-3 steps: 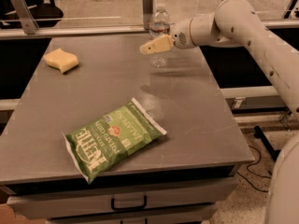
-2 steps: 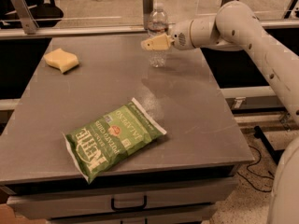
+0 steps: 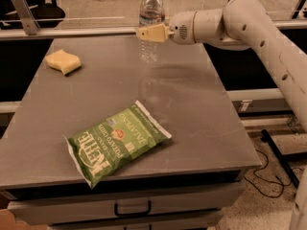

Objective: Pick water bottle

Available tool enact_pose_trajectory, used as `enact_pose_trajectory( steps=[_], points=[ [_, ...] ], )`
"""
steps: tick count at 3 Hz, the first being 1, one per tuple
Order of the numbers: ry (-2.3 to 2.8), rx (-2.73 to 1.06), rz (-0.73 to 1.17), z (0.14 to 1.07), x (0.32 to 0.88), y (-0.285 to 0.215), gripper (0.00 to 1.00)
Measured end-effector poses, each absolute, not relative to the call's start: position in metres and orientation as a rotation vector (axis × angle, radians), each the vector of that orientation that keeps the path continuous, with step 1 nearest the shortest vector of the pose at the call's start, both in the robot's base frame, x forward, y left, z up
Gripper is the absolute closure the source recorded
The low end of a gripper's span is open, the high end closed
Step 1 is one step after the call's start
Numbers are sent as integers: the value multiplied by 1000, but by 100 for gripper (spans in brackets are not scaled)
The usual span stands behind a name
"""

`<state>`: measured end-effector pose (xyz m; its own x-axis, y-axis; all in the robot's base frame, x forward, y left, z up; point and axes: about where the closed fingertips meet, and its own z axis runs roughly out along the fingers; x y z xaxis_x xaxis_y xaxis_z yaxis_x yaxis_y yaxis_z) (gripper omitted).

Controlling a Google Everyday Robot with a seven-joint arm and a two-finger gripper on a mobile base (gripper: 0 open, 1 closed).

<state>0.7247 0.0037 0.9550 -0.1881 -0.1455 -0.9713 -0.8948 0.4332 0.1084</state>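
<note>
The water bottle (image 3: 150, 11) is clear ribbed plastic with a white cap and a dark red-and-white label band. It is held upright above the far edge of the grey table (image 3: 201, 109), a little right of the middle. My gripper (image 3: 149, 33) reaches in from the right on the white arm (image 3: 240, 20). It is at the bottle's mid-height, just below the label, and its tan end crosses in front of the bottle's body. The bottle's lower part shows below the gripper and hangs above the table.
A green Kettle chips bag (image 3: 115, 143) lies near the table's front edge. A yellow sponge (image 3: 63, 61) lies at the back left. A rail and glass panel (image 3: 72, 20) run behind the table. Drawers (image 3: 132, 207) are below the front edge.
My gripper has moved left and up with the water bottle and now overlaps its body. The chips bag and sponge have not moved.
</note>
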Motion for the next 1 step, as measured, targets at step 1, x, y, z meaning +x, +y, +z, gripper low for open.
enact_pose_trajectory(
  steps=[1],
  points=[
    [1526,-1013,1005,990,696,34,100]
  ],
)
